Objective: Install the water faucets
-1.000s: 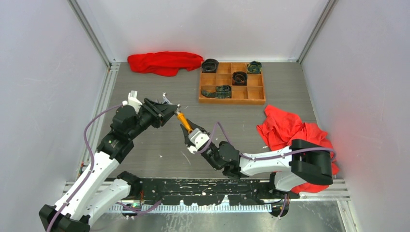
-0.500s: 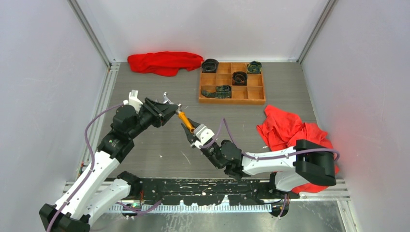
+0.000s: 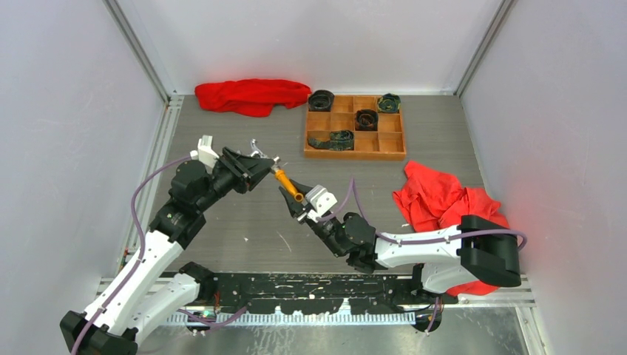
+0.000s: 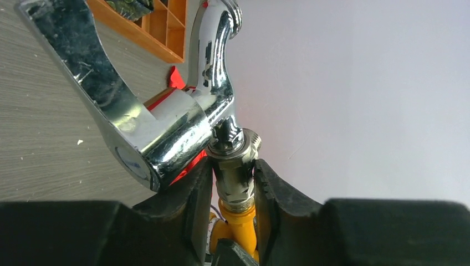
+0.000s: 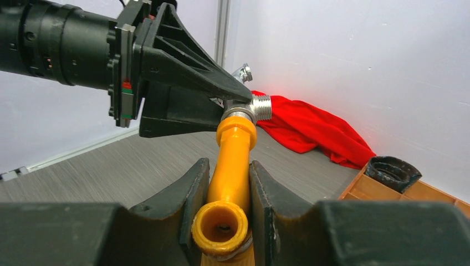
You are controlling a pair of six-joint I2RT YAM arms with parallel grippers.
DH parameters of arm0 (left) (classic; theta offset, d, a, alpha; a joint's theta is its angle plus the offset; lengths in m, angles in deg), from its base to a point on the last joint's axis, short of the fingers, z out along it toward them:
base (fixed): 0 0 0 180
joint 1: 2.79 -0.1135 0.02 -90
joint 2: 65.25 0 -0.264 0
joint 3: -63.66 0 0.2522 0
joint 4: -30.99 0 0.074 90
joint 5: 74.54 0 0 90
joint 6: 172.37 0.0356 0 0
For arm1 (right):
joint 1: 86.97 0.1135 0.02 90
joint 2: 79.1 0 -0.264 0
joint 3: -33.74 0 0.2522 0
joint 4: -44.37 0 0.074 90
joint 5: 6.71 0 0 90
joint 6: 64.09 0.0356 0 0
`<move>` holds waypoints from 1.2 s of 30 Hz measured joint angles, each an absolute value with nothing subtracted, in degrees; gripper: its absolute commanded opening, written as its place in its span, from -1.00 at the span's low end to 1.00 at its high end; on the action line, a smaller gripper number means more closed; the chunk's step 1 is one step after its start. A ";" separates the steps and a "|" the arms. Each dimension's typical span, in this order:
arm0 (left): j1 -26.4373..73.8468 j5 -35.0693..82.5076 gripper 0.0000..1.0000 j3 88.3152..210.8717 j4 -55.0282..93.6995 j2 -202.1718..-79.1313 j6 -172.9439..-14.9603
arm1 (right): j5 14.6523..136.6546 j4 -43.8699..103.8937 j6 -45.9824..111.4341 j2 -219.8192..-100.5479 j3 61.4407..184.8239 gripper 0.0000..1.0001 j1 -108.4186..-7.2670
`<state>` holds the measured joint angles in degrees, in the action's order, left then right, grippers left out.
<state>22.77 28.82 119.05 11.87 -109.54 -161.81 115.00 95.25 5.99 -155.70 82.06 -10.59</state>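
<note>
The shiny silver water faucet (image 3: 259, 153) hangs above the table, held by its hexagonal neck in my left gripper (image 3: 268, 164). In the left wrist view the fingers (image 4: 194, 194) are shut on that neck, with the chrome handle and spout (image 4: 177, 119) above them. The orange-yellow faucet piece (image 3: 287, 183) butts end to end against the silver neck. My right gripper (image 3: 297, 201) is shut on the orange tube (image 5: 233, 160), whose open round end faces the right wrist camera. The silver threaded end (image 5: 260, 107) shows just past the orange collar.
A wooden compartment tray (image 3: 355, 154) holding dark rolled items (image 3: 366, 118) stands at the back. One red cloth (image 3: 251, 95) lies at the back left. Another red cloth (image 3: 444, 196) is bunched at the right, beside my right arm.
My right arm has shifted slightly rightward and away from the near edge, still holding the orange piece against the silver one. The left gripper has barely moved.
</note>
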 measured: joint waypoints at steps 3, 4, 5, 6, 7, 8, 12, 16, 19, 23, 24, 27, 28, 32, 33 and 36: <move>22.90 29.09 -0.20 119.03 12.26 -109.76 -161.86 | 114.19 95.25 6.73 -155.53 81.96 -0.99 -10.59; 23.01 29.13 -0.18 118.96 12.41 -109.80 -161.86 | 113.69 95.25 6.91 -155.50 81.93 -0.99 -10.59; 23.07 29.13 -0.18 118.85 12.67 -109.91 -161.86 | 112.77 95.23 7.23 -155.50 81.93 -0.99 -10.59; 23.09 29.37 -0.18 118.79 12.78 -110.06 -161.90 | 112.11 95.18 7.54 -155.50 81.96 -0.99 -10.53; 23.12 29.41 -0.18 118.72 12.92 -110.15 -161.88 | 111.61 95.14 7.89 -155.48 81.93 -0.99 -10.53; 23.12 29.50 -0.22 118.70 13.13 -110.28 -161.90 | 111.41 95.14 8.11 -155.48 81.93 -0.99 -10.55; 23.14 29.68 -0.50 118.42 14.01 -110.39 -162.53 | 110.95 95.45 9.25 -155.48 81.93 -0.99 -10.55; 23.25 29.61 -0.55 118.35 14.47 -110.35 -163.19 | 111.35 95.93 10.40 -155.46 81.93 -0.99 -10.55; 23.27 29.48 -0.98 118.31 14.45 -110.35 -163.34 | 111.74 95.95 11.45 -155.46 81.93 -0.99 -10.55; 23.36 29.26 -1.00 118.31 14.45 -110.35 -163.63 | 111.96 96.10 12.79 -155.48 81.93 -0.99 -10.55; 23.36 29.13 -1.00 118.31 14.45 -110.35 -163.80 | 112.07 96.15 13.09 -155.53 81.93 -0.99 -10.55; 23.36 28.91 -1.00 118.11 14.66 -110.35 -164.17 | 112.59 96.34 14.75 -155.63 81.93 -0.99 -10.55; 23.38 28.78 -1.00 117.72 15.34 -110.35 -164.33 | 112.97 96.39 15.71 -155.63 81.93 -0.99 -10.55; 23.62 27.84 -1.00 115.73 18.03 -109.74 -164.89 | 114.12 96.15 22.47 -155.63 81.80 -0.99 -10.81; 23.62 27.34 -1.00 114.99 18.84 -109.32 -165.07 | 113.42 95.93 25.62 -155.55 81.56 -0.99 -11.88; 23.62 25.48 -1.00 112.84 21.26 -108.51 -165.70 | 108.24 93.26 36.00 -154.78 81.28 -0.99 -15.90</move>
